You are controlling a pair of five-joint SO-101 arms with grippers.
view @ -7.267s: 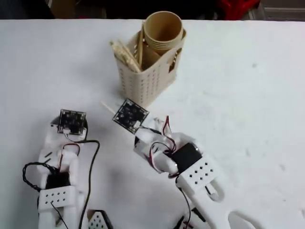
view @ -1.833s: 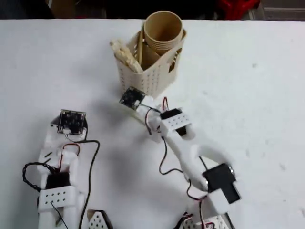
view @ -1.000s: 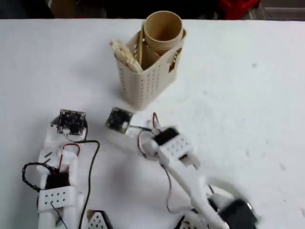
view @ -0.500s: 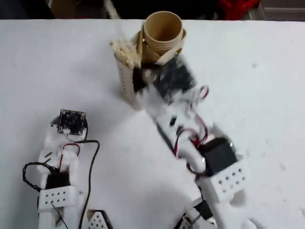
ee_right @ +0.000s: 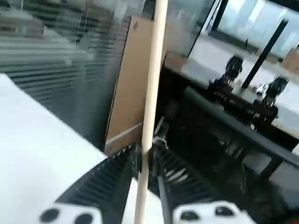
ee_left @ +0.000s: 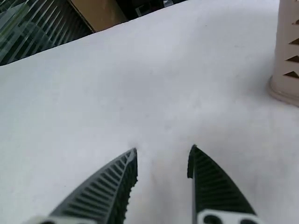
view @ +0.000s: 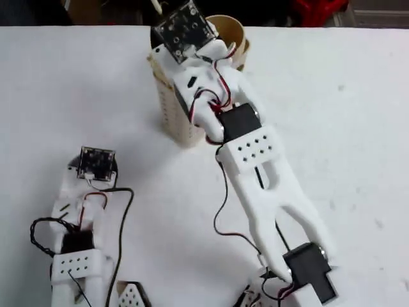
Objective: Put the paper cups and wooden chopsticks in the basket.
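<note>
While the left arm lay folded at the near side of the flat white table (view: 332, 96), its black ribbed left gripper (ee_left: 163, 149) hung just above the surface with its fingers spread apart. Farther out, the right arm lay stretched towards the cream perforated plastic basket (view: 171, 118), with its wrist above the rim. The right gripper (ee_right: 145, 151) pinched a slim pale wooden chopstick (ee_right: 154, 70), which stuck out beyond the fingertips. Behind the wrist, stacked tan paper cups (view: 238, 32) stood in the basket.

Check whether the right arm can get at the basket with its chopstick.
Probably yes: the right hand, shut on the chopstick, hangs over the basket, with nothing visibly between them.
</note>
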